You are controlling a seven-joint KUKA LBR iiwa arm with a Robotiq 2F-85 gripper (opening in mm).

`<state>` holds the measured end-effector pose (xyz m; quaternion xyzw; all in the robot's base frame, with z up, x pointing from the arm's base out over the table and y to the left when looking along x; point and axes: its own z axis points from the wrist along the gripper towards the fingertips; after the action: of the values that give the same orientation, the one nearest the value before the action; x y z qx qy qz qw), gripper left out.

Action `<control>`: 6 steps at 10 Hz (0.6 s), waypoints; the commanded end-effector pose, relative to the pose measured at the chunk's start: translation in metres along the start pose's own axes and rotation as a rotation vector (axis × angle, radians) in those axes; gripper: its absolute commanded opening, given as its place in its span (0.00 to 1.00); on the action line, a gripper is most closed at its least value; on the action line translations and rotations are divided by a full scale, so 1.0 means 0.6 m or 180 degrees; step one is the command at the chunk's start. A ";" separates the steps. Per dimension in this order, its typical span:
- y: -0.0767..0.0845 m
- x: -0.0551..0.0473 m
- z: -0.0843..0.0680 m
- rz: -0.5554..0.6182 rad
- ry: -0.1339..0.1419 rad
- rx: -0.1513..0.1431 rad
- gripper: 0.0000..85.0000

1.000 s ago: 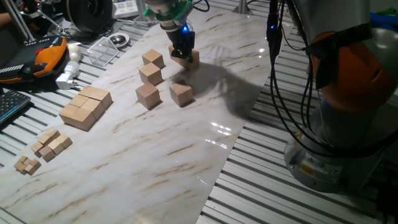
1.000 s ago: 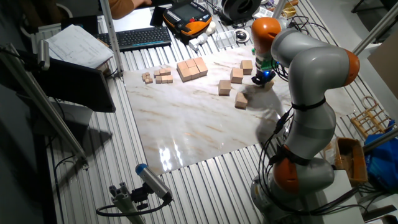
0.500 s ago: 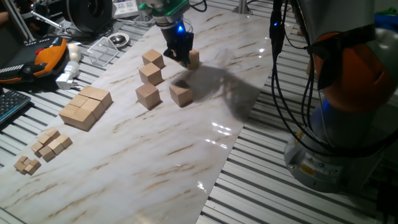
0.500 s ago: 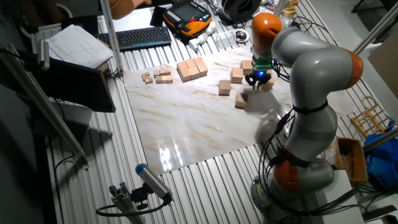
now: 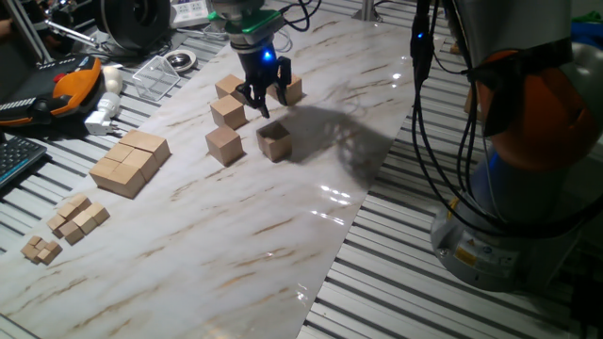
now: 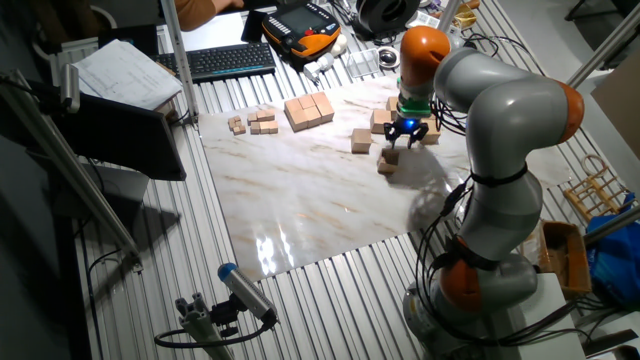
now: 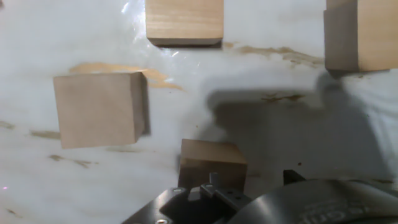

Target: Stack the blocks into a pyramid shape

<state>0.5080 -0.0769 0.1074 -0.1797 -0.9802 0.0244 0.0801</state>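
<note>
Five tan wooden blocks lie apart on the marble sheet: a far-left block [image 5: 231, 88], one in front of it [image 5: 228, 111], a near-left block [image 5: 224, 145], a near-right block [image 5: 274, 141] and a far-right block [image 5: 293, 89]. My gripper [image 5: 267, 104] hangs open and empty well above the sheet, in the middle of the group, behind the near-right block. From the other side, the gripper [image 6: 405, 135] stands above that same block [image 6: 388, 162]. The hand view shows one block [image 7: 211, 163] close under the hand and three blocks around it, including the left one [image 7: 99, 109].
A flat slab of joined cubes [image 5: 130, 162] lies left of the blocks, with several tiny cubes [image 5: 77, 218] nearer the front left. Tools, a clear box [image 5: 155, 75] and a keyboard sit off the sheet's far left. The arm's base [image 5: 509, 188] stands at the right.
My gripper has left the far-right block, which stays on the sheet. It has moved left and forward to the middle of the group with its fingers spread.
</note>
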 end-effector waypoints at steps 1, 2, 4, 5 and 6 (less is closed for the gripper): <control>0.000 0.002 0.003 0.0008 0.0006 -0.0015 0.60; 0.001 0.004 0.005 0.0022 0.0009 -0.0050 0.60; 0.001 0.003 0.004 0.0013 -0.0006 -0.0051 0.60; 0.000 0.005 0.005 0.0000 0.0005 -0.0041 0.60; 0.000 0.005 0.005 -0.0003 0.0005 -0.0026 0.60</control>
<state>0.5050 -0.0754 0.1051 -0.1801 -0.9802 0.0207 0.0800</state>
